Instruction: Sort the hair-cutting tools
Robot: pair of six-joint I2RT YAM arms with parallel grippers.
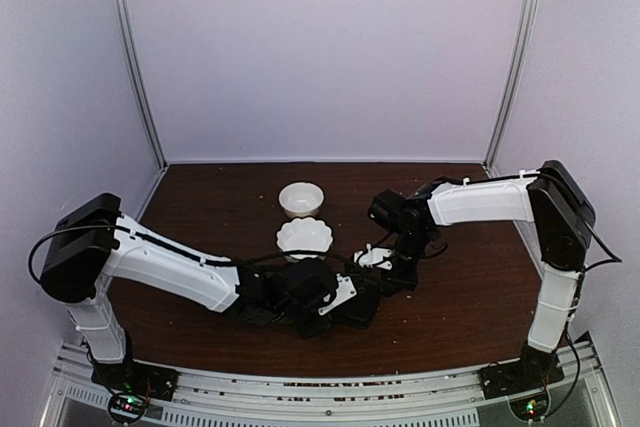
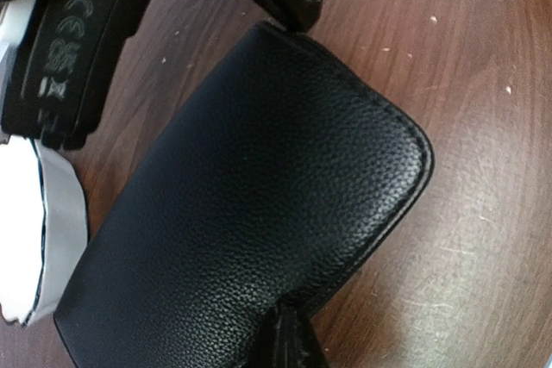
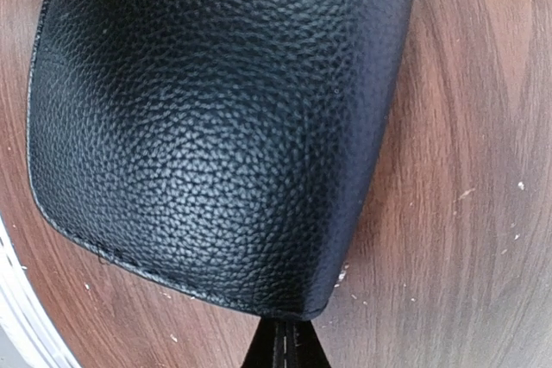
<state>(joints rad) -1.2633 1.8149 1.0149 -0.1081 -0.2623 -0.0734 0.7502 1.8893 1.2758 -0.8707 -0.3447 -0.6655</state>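
Soft even light, blurry wrist close-ups

Pale lilac walls (image 1: pixel 320 47) enclose the dark wooden worktop (image 1: pixel 200 197) on three sides; metal posts (image 1: pixel 135 57) stand at its far corners.

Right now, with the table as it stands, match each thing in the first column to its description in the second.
Column one:
1. plain white bowl
2. scalloped white bowl
3. black case
4. table

Column two:
A. dark brown wood
B. grained leather, rounded corners
C. farthest back
D. directly in front of the other bowl

Pairs: 1-C, 2-D, 3-B, 4-A
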